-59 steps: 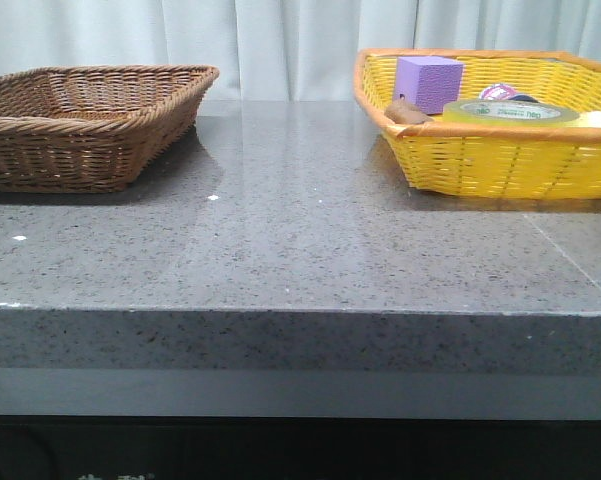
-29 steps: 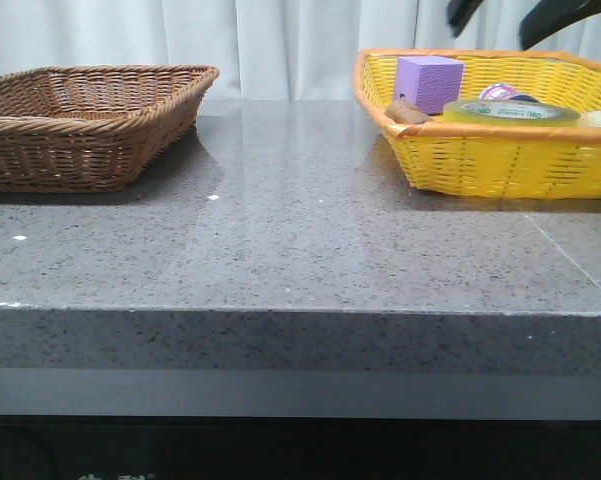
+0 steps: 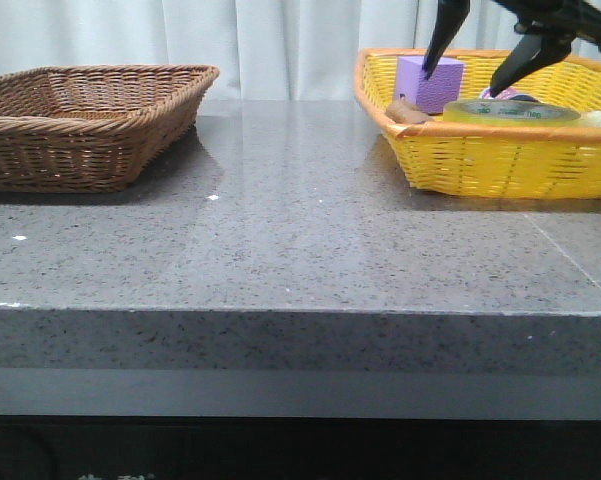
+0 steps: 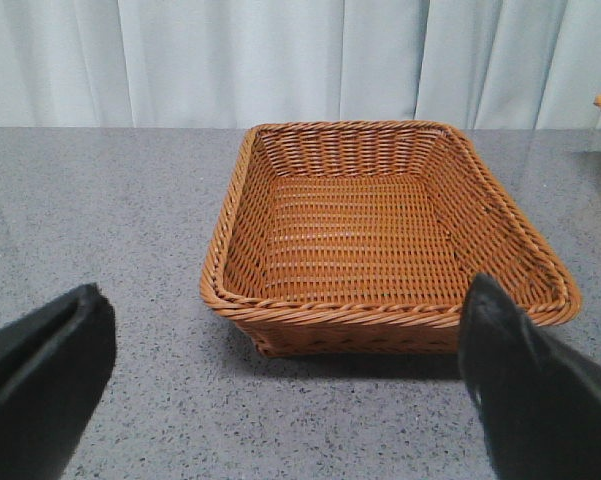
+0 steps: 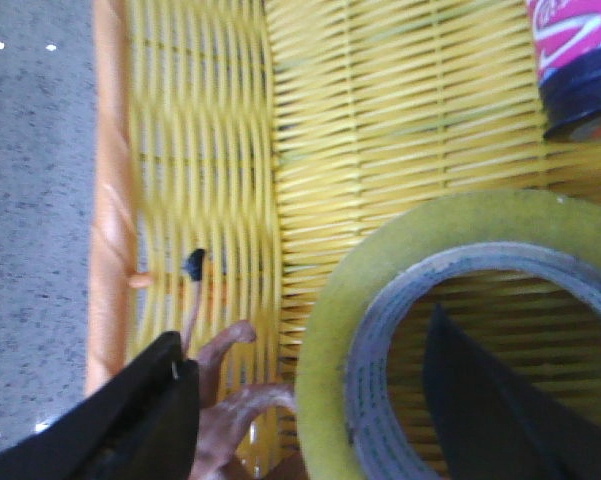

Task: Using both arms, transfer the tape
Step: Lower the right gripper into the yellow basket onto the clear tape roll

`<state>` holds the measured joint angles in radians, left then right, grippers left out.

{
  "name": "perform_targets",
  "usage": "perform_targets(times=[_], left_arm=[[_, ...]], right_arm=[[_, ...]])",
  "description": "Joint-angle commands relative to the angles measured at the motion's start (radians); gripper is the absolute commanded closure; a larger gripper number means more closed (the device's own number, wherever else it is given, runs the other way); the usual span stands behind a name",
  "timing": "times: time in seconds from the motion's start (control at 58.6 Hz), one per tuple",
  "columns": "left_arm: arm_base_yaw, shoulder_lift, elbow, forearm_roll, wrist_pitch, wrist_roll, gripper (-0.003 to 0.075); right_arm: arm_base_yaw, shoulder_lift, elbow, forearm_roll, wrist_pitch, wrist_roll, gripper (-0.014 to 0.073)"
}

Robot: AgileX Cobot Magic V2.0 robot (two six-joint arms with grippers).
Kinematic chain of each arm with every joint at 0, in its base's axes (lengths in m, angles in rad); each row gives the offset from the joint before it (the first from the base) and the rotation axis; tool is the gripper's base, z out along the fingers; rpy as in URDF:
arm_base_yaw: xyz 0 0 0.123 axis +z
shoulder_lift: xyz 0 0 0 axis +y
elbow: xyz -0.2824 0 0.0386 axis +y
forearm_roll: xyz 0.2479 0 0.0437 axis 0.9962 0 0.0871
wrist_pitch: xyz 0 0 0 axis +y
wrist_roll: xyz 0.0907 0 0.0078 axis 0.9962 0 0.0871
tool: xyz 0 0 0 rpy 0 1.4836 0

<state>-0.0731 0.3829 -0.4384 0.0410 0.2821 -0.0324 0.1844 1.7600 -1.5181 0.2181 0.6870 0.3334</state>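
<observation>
The tape (image 3: 510, 111), a yellow translucent roll, lies flat in the yellow basket (image 3: 500, 160) at the back right. My right gripper (image 3: 463, 80) is open just above it. In the right wrist view the tape (image 5: 330, 330) fills the lower right. The right gripper (image 5: 310, 400) straddles the roll's wall, with one finger over the core hole and the other outside the roll; no contact shows. My left gripper (image 4: 285, 300) is open and empty above the table, facing the empty brown wicker basket (image 4: 380, 310). It is out of the front view.
The yellow basket also holds a purple block (image 3: 428, 82), a brown root-like item (image 3: 408, 112) next to the tape, and a pink-and-black container (image 5: 580, 60). The brown basket (image 3: 80, 130) stands at the back left on the grey stone table (image 3: 300, 230).
My right gripper has come down into the front view from above and now hangs open over the tape. The tape and baskets have not moved.
</observation>
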Motion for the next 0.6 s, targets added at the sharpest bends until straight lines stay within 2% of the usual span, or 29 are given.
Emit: perform_targets(times=[0.0,0.307,0.581], left_arm=[[0.002,0.014,-0.027,-0.004,-0.07,-0.002,0.0031],[0.002,0.014,-0.027,-0.004,-0.07,-0.002,0.0031],[0.002,0.014,-0.027,-0.004,-0.07,-0.002,0.0031]], right_arm=[[-0.001,-0.021,-0.035,-0.004,-0.042,0.007,0.0099],[-0.001,0.024,-0.035,-0.004,-0.05,0.007,0.0118],[-0.001,0.024,-0.035,-0.006,-0.051,0.005,0.0449]])
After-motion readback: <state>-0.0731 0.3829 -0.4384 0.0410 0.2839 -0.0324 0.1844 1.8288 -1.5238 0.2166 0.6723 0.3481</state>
